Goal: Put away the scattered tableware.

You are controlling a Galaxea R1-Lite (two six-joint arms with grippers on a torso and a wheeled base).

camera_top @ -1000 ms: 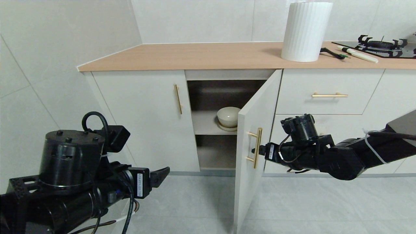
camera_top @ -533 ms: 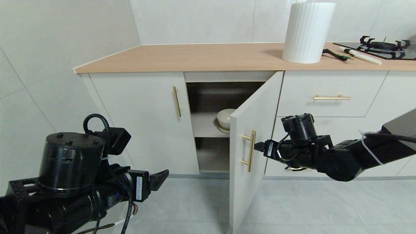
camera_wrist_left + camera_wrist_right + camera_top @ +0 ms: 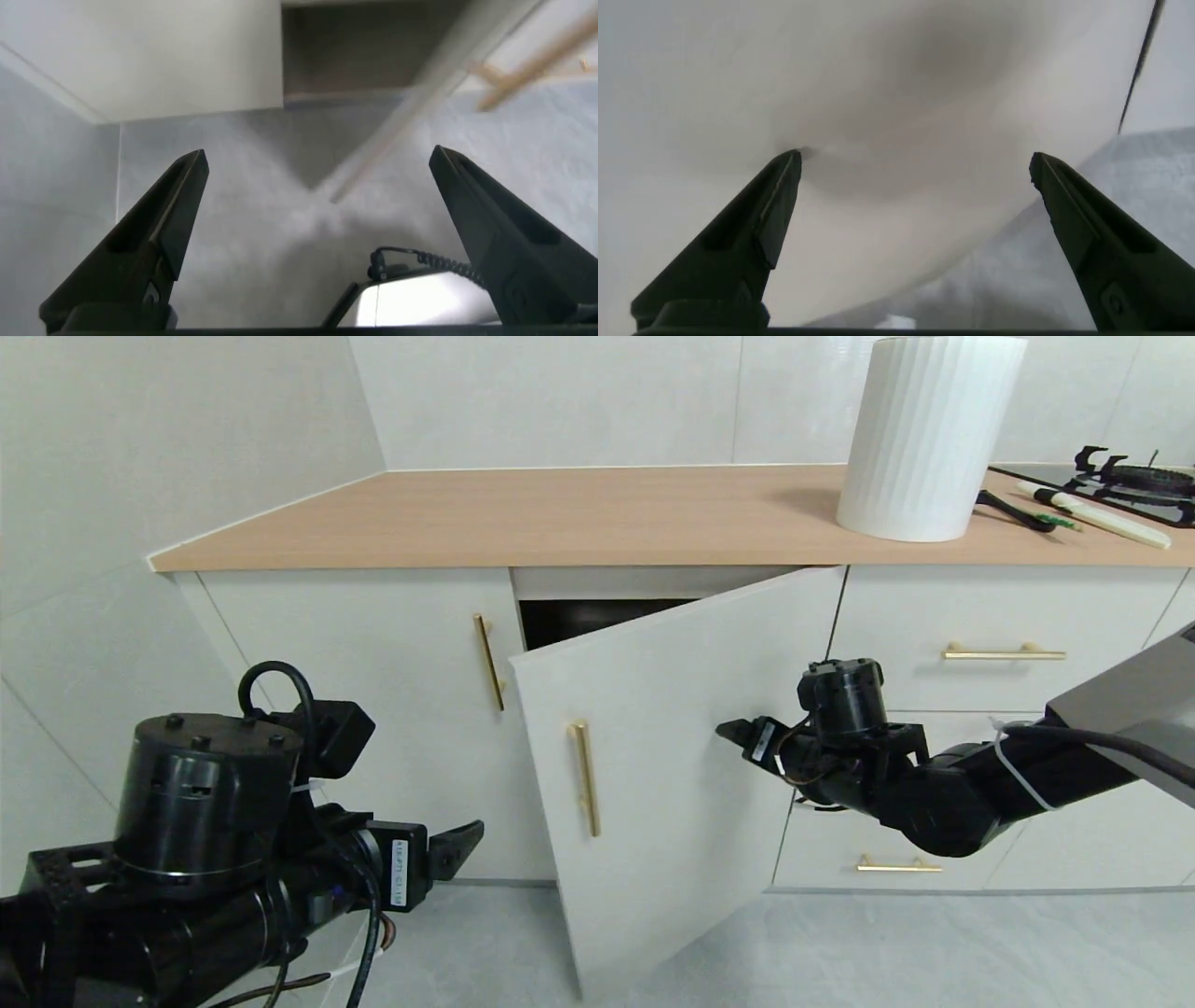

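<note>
1. Now, my right pincer is spread open and empty, its tips close against the face of the cabinet door, apart from the gold handle.
2. The door stands ajar, with a dark gap at its top.
3. My left pincer hangs low, open, holding nothing.
4. A black utensil and a cream utensil lie on the counter, near the white canister.
</note>
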